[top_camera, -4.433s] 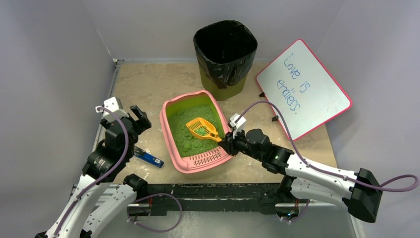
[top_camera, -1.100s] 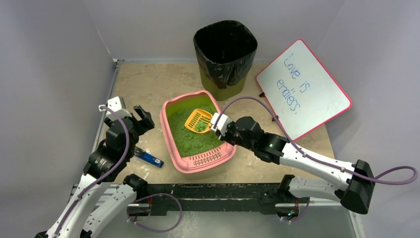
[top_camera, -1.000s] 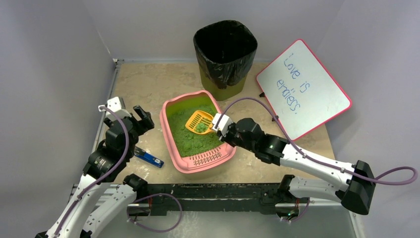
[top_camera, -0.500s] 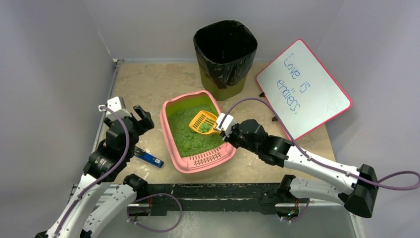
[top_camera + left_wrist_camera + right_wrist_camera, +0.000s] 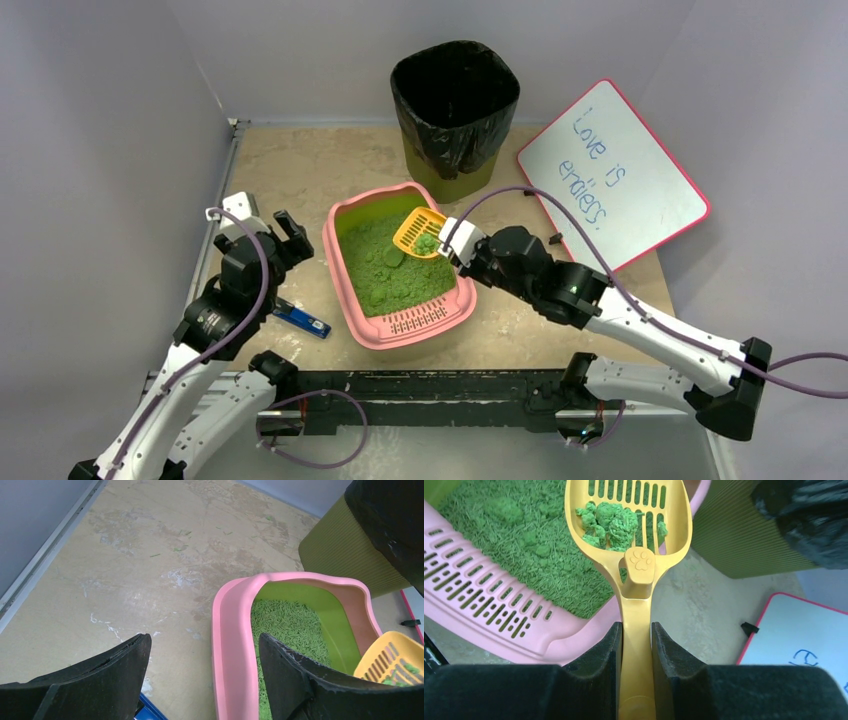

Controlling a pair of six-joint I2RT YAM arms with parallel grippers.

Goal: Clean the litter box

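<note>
Pink litter box (image 5: 418,320) of green litter sits mid-worktop (image 5: 300,170). Over its far right corner, the right hand (image 5: 636,630) clamps a yellow slotted scoop (image 5: 626,510) carrying green clumps (image 5: 611,522). The left hand (image 5: 200,655) hovers beside the box, fingers spread, empty. A blue object (image 5: 302,319) lies half hidden under that arm.

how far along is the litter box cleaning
Done: green clumps sit in the yellow scoop. In hand: the right pincer is shut on its handle, holding it above the litter box rim, near the bin. Left: dumping them; more clumps lie in the litter.
</note>
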